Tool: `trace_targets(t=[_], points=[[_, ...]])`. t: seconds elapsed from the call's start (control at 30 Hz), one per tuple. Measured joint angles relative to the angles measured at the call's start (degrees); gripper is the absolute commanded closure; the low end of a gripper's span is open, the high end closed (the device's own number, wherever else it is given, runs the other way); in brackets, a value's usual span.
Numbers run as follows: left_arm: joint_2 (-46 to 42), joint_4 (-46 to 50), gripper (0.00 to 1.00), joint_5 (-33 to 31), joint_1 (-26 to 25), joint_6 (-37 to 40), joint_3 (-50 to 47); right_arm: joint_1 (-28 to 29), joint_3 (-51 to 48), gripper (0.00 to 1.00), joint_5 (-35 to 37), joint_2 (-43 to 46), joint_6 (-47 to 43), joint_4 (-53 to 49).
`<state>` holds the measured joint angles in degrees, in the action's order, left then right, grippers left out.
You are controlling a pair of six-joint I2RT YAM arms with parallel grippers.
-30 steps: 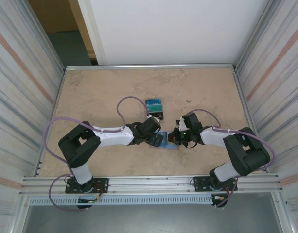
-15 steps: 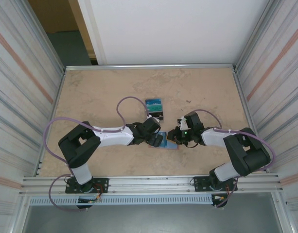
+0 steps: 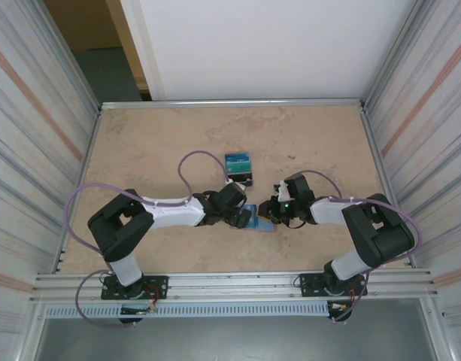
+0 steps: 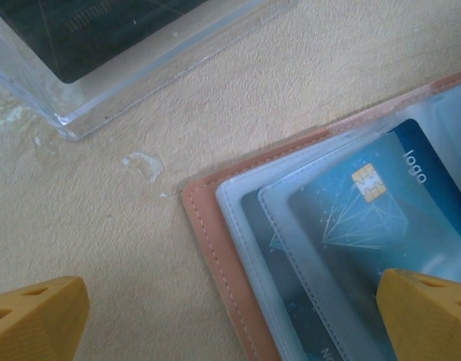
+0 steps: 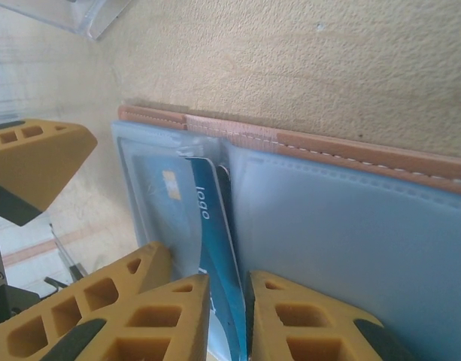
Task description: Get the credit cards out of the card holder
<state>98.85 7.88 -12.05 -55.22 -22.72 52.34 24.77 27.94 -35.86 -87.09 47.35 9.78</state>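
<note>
Right gripper [image 5: 228, 320]: sits with fingers drawn narrow around the bare dark-blue strip of a credit card [image 5: 215, 248] that runs up between them. Left gripper [image 4: 234, 308]: spreads wide, one yellow fingertip over bare surface, the other over the card pockets; cannot tell whether that one touches. Then by size. Table [image 3: 155, 143]: mottled tan, bears both arms folded inward so that the two grippers face each other near the middle, towards the near edge. Stand [image 3: 240, 167]: dark and tiered, shows teal cards, rises just beyond the left gripper; appears in the left wrist view as a clear-walled corner, parted from the wallet by a strip of bare table. Card holder [image 4: 215, 256]: lies open and flat between the two grippers, salmon-pink stitched border outermost, pale blue-grey translucent sleeves stepped inside it. Card between the right fingers again: rests partly out of its sleeve, the end printed "logo" uncovered and deep blue, the end with the chip [image 4: 369, 184] lying under the milky plastic beside a faint diamond pattern. Darker card [image 4: 269, 233]: sits tucked fully under a lower sleeve, beneath the first, nearer the pink corner. Smallest: a few pale scuffs [image 4: 144, 164] on the table between stand and wallet corner.
</note>
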Motion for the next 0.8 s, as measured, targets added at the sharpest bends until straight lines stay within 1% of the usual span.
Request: trace_targets(t=[0.1, 0.37, 0.5, 0.8], points=[[-1.0, 1.0, 0.01, 0.2, 0.0, 0.0, -0.5, 0.1, 0.4, 0.79, 0.2, 0.0, 0.0, -0.9], [-4.5, 4.8, 0.01, 0.0, 0.1, -0.2, -1.5, 1.7, 1.9, 0.84, 1.8, -0.3, -0.4, -3.6], [-4.5, 4.8, 0.01, 0.0, 0.2, -0.2, -1.8, 2.7, 2.4, 0.84, 1.9, -0.7, -0.5, -4.6], [-3.4, 4.8, 0.01, 0.3, 0.4, -0.2, -1.9, 2.8, 2.6, 0.85, 1.0, -1.5, -0.4, -3.9]])
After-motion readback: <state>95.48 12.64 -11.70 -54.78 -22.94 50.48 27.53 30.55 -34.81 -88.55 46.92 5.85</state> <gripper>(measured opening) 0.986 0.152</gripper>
